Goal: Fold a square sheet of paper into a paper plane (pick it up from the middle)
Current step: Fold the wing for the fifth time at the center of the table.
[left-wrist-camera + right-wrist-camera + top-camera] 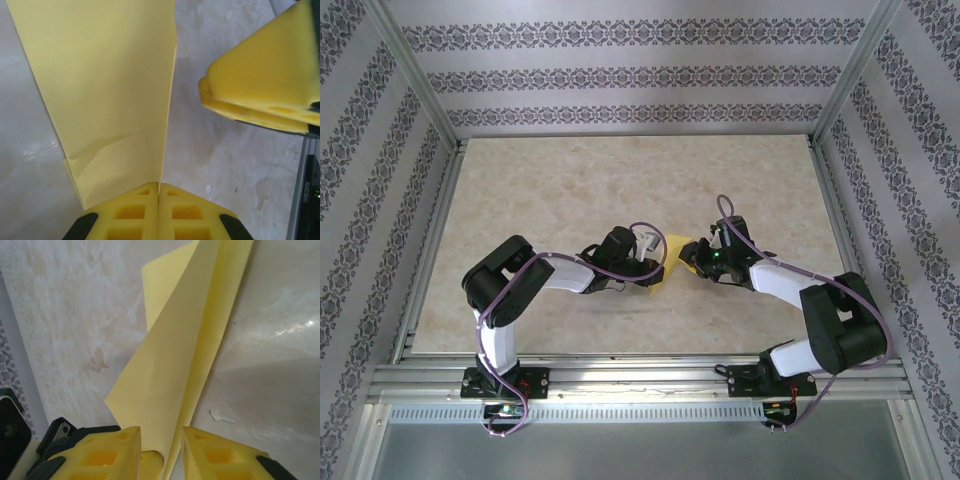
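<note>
The yellow sheet of paper (670, 262) is folded along a centre crease into a narrow paper plane shape and hangs between both grippers at mid-table. My left gripper (159, 186) is shut on the crease edge of the paper (110, 100), whose flap spreads away to the left. The right gripper's yellow fingers (260, 85) show at the upper right of the left wrist view. In the right wrist view the folded paper (175, 365) runs down into the gap of my right gripper (161, 432), whose jaws stand apart around it with the rounded tip of my left gripper's finger showing between them.
The tabletop (570, 190) is pale marbled stone inside an aluminium frame (640, 385), with patterned walls on three sides. A small white scrap (221, 416) lies on the surface beside the right fingers. Both arms (520, 290) reach in from the near edge.
</note>
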Available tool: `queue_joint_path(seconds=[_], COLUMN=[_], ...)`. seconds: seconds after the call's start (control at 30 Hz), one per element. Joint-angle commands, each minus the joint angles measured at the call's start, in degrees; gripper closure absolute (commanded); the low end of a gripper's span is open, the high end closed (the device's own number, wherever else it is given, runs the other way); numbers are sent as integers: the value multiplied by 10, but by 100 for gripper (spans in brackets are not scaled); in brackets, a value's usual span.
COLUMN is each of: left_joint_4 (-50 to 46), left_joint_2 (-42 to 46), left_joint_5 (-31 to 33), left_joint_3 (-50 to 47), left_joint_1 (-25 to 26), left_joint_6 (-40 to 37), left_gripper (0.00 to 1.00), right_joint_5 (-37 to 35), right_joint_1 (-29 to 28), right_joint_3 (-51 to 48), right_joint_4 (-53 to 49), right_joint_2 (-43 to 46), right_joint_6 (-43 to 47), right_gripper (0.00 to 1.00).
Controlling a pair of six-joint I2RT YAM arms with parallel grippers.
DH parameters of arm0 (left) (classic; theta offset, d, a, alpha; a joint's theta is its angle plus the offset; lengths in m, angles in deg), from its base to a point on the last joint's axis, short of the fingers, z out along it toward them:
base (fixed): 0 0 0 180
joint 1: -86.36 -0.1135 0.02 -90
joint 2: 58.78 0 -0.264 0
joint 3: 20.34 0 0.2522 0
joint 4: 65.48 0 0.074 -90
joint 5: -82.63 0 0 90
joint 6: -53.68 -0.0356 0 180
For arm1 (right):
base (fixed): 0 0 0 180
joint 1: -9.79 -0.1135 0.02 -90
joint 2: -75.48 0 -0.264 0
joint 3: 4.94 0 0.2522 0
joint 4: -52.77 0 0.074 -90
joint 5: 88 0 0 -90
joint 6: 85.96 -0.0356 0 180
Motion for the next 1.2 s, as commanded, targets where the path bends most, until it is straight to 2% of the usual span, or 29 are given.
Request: queue_joint_path(seconds=[0.0,0.2,0.63,1.07,1.17], left_joint_4=[49,66,107,232,235], left_joint_2=[-15,-31,-53,-91,-89], left_joint_5=[-24,-31,-37,-46,-35], left_joint_3=[8,11,11,-12,-24], left_joint_1=[-9,-10,-12,-16,-16], left_joint_6=[39,60,112,212,217], left_gripper=[100,100,100,100,100], right_joint_5=[18,15,7,1,3], right_joint_1=[-6,-8,-7,-4,-1], right_joint_3=[15,17,9,7,8], right_joint_4=[25,38,65,77,79], right_joint_2=[-14,-27,-44,-53,-55], right_joint_6=[12,14,16,14,16], right_gripper=[77,82,83,82,82])
